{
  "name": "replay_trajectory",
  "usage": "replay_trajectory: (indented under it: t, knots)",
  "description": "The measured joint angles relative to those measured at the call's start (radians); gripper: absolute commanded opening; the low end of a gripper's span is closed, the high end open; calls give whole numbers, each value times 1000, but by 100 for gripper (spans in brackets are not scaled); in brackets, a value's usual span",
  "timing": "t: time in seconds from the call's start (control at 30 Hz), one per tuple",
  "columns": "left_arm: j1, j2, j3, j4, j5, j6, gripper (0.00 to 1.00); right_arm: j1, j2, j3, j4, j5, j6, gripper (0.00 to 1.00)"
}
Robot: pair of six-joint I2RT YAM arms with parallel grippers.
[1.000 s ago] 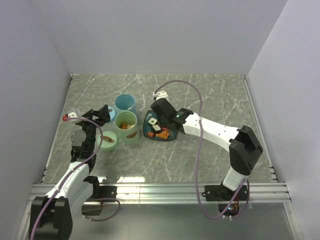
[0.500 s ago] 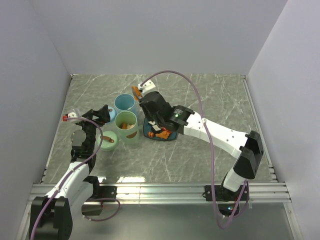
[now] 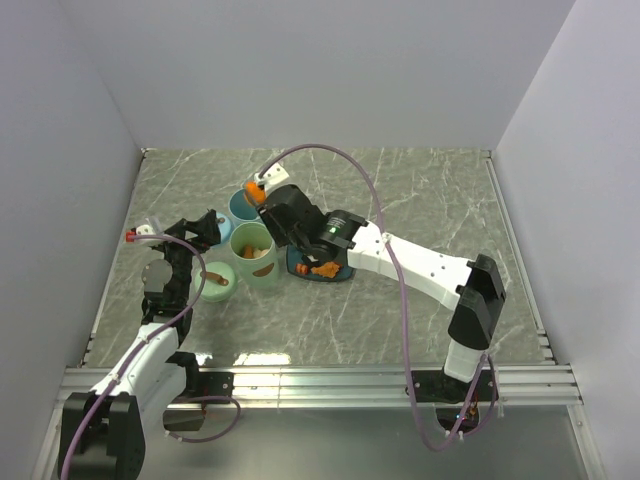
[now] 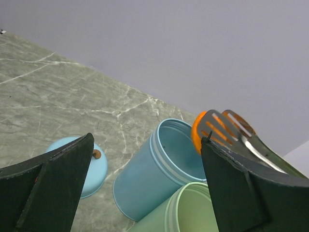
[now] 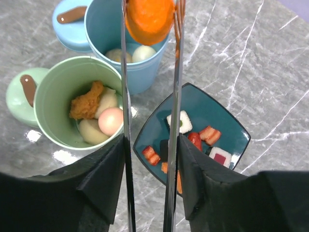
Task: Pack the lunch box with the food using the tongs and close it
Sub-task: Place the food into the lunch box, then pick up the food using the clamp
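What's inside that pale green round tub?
The pale green round tub holds a crumbly orange-brown chunk, a pink egg-shaped piece and two beige balls. Anything beneath them, and the tub's bottom, is covered.

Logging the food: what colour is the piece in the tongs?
The piece in the tongs is orange; right wrist view shows it best.

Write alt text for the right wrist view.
Silver tongs hold an orange chunk over the rim of the open blue container. Lower left, a green container holds food pieces; a teal plate with small bits lies to the right.
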Motion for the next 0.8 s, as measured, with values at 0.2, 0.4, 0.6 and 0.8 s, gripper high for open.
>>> replay_trajectory:
  t: [0.2, 0.4, 0.6, 0.8]
  knots:
    - [0, 0, 0, 0, 0, 0, 100, 0, 19, 11, -10, -1, -4, 59]
    - [0, 0, 0, 0, 0, 0, 100, 0, 19, 25, -5, 1, -6, 59]
    - [0, 0, 0, 0, 0, 0, 99, 0, -27, -49, 26, 31, 3, 60]
    - [0, 0, 0, 0, 0, 0, 99, 0, -230, -294, 27, 98, 68, 60]
